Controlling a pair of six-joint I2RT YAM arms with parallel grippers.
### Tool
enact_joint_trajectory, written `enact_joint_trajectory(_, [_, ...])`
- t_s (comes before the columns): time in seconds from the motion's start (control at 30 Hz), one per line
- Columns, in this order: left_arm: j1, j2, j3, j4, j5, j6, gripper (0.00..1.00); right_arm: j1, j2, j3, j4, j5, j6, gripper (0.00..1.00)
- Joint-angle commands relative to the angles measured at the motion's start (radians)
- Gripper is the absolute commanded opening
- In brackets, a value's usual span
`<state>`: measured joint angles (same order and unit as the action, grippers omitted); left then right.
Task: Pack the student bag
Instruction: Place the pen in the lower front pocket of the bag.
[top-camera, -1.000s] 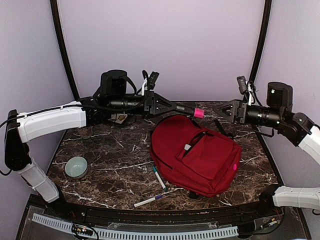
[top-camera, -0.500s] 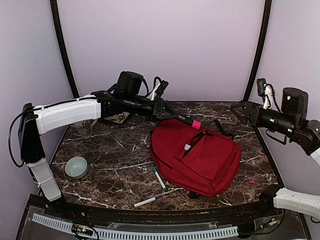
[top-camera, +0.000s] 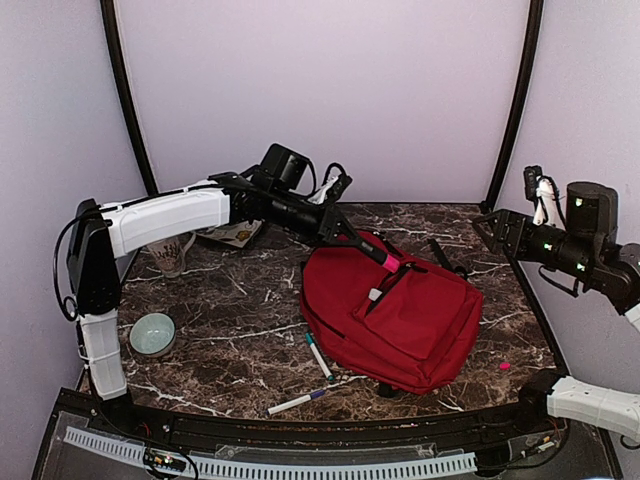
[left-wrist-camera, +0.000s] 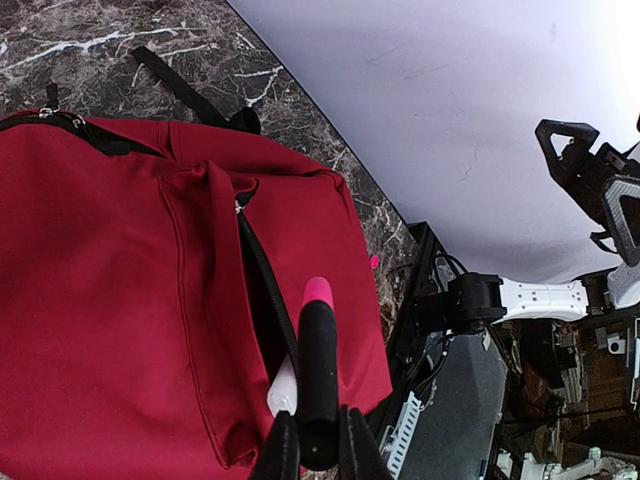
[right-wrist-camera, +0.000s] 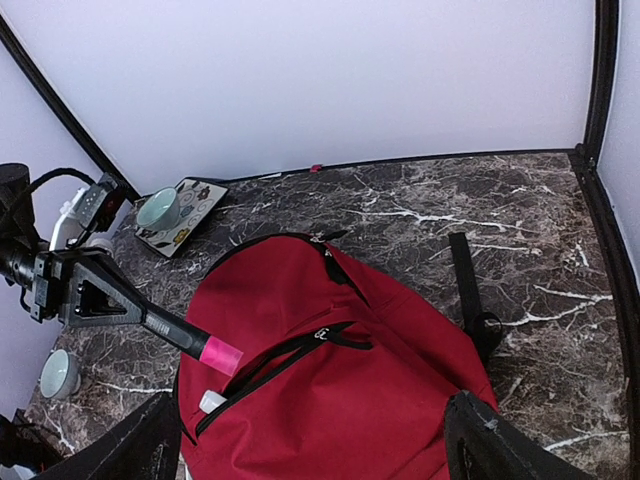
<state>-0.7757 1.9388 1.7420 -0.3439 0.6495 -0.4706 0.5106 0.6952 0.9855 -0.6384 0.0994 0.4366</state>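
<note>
At centre-right of the top view the bag (top-camera: 400, 315) lies on the table (top-camera: 230, 320), pocket unzipped. My left claw (left-wrist-camera: 316, 445) is clamped on a marker (left-wrist-camera: 318, 370), its pink cap (left-wrist-camera: 318, 292) over the slit (left-wrist-camera: 262, 290), perhaps not yet inside. Let go early, it could skid off the fabric; my right claw (top-camera: 492, 232), jaws apart, steadies nothing.

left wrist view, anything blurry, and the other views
Left wrist view: marker and jaws at the bottom edge look soft, backpack sharper. Right wrist view: its own fingers are dark and soft in the lower corners. Top view: even light, faint shadows.
</note>
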Motion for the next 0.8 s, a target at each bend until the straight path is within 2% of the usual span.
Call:
enact_joint_trajectory(0.0, [0.009,0.025,0.079,-0.104,0.001,0.07,0.0,-0.005,-0.006,0.015,0.004,0.04,0.014,0.92])
enact_joint_trajectory(0.6, [0.009,0.076,0.064,-0.18,-0.036,0.136,0.0,-0.005,0.007,0.032,-0.005,0.056,0.021,0.92])
enact_joint_trajectory(0.77, [0.007,0.08,0.038,-0.164,-0.002,0.134,0.0,-0.005,0.002,0.027,-0.009,0.055,0.039,0.92])
